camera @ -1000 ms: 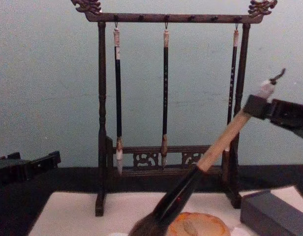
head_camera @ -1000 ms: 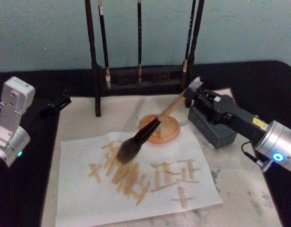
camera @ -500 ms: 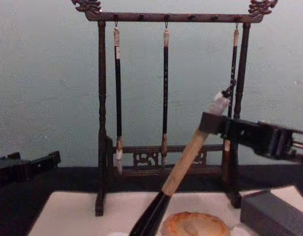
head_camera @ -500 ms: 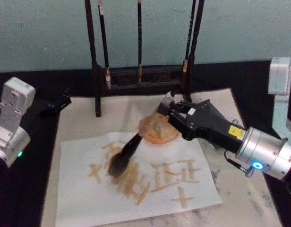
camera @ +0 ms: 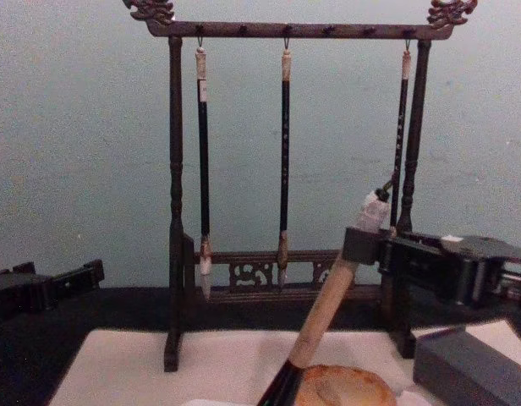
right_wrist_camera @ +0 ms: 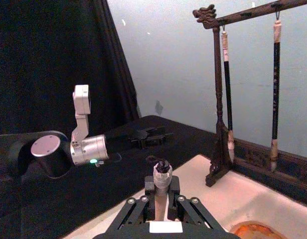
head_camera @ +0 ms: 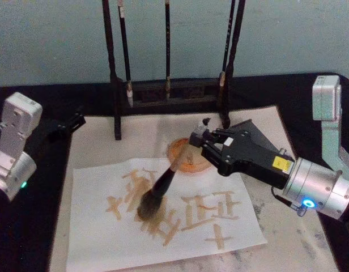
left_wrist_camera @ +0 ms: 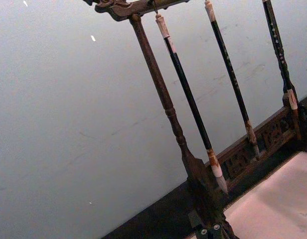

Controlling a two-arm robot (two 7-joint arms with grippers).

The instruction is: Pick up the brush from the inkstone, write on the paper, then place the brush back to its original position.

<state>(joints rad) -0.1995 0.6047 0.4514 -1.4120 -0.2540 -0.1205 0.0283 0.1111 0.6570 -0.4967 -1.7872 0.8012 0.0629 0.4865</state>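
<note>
One tool works: the right tool (head_camera: 196,140), clamped on the upper handle of the brush (head_camera: 163,184), sets the bristles on the middle of the paper (head_camera: 95,238). Use light pressure and a steady stroke, clear of the inkstone (head_camera: 188,164). The left tool (head_camera: 66,123) sits parked at the table's left edge.

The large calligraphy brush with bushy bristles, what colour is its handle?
Light tan wood; the brush handle shows best in the chest view.

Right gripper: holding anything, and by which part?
The right gripper is shut on the brush, at the top end of its tan handle; the bristles touch the paper. The left gripper sits parked at the left.
</note>
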